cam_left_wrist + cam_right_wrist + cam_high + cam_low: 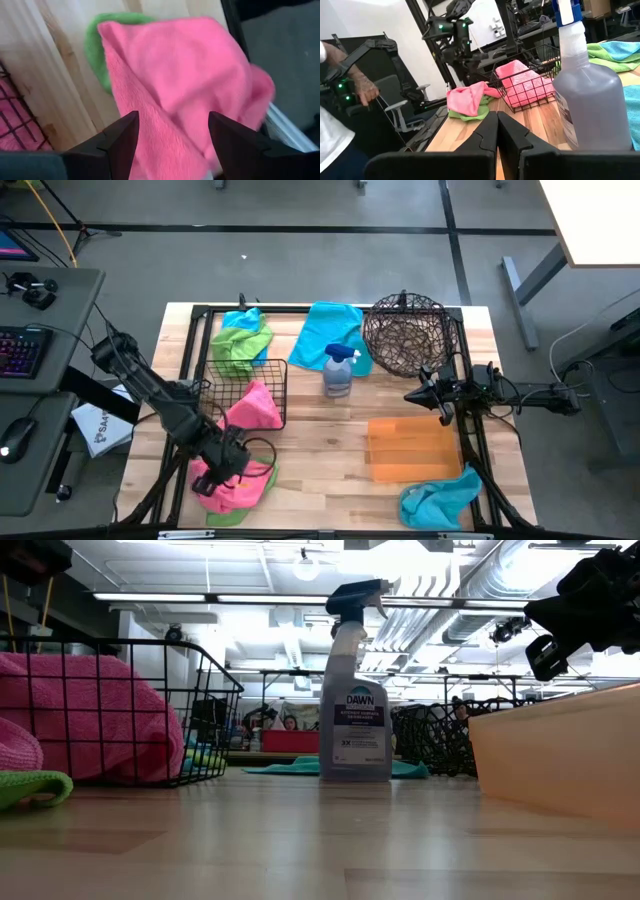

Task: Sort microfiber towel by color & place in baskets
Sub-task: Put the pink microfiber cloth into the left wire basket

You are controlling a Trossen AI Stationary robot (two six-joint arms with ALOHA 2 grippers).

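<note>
A pink towel (232,480) lies on a green towel (228,517) near the table's near left corner. My left gripper (228,457) hangs open above the pink towel (190,75), well clear of it in the right wrist view (451,29). The square black wire basket (268,370) holds another pink towel (252,408). Green and blue towels (242,340) lie at the far left, and a blue towel (330,335) sits beside the round wire bowl (405,332). Another blue towel (440,500) lies near the orange tray (412,448). My right gripper (418,395) is shut, in the air between bowl and tray.
A Dawn spray bottle (338,370) stands mid-table, close in front of my right gripper (497,125). A black metal frame (470,430) runs round the table's edges. A person's arm (357,80) shows beyond the table's near side. Bare wood lies between basket and tray.
</note>
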